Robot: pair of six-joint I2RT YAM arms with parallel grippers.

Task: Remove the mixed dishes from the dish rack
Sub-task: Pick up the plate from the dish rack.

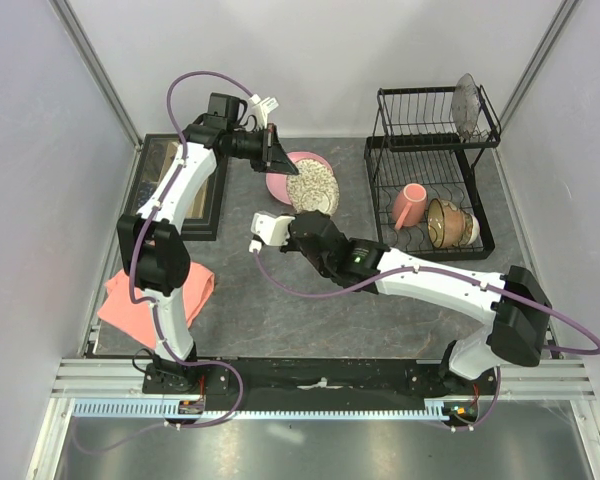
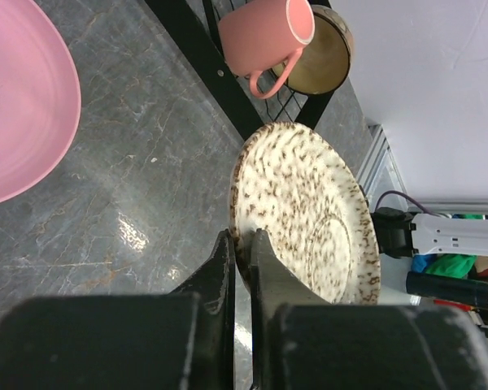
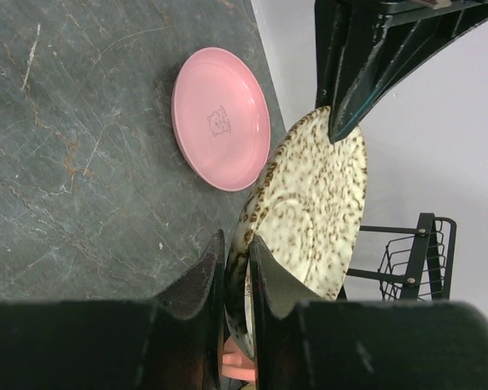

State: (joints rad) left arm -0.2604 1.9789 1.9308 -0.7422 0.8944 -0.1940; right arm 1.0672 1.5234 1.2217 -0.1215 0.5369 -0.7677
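Note:
The speckled plate [image 1: 311,185] [image 2: 309,211] [image 3: 317,203] is held on edge above the table, left of the dish rack [image 1: 430,150]. My left gripper [image 1: 278,160] [image 2: 242,240] is shut on its far rim. My right gripper [image 1: 298,218] [image 3: 236,244] is shut on its near rim. The large pink plate [image 1: 277,184] [image 2: 16,97] [image 3: 220,118] lies flat on the table, partly hidden behind the speckled one. In the rack's lower tier sit the pink mug [image 1: 410,205] [image 2: 264,36] and the amber bowl [image 1: 448,222] [image 2: 321,57]. A grey dish [image 1: 467,105] stands upright in the upper tier.
A dark rectangular tray [image 1: 180,180] lies at the far left by the wall. A folded salmon cloth [image 1: 130,298] rests near the left arm's base. White walls close in on both sides and behind the rack.

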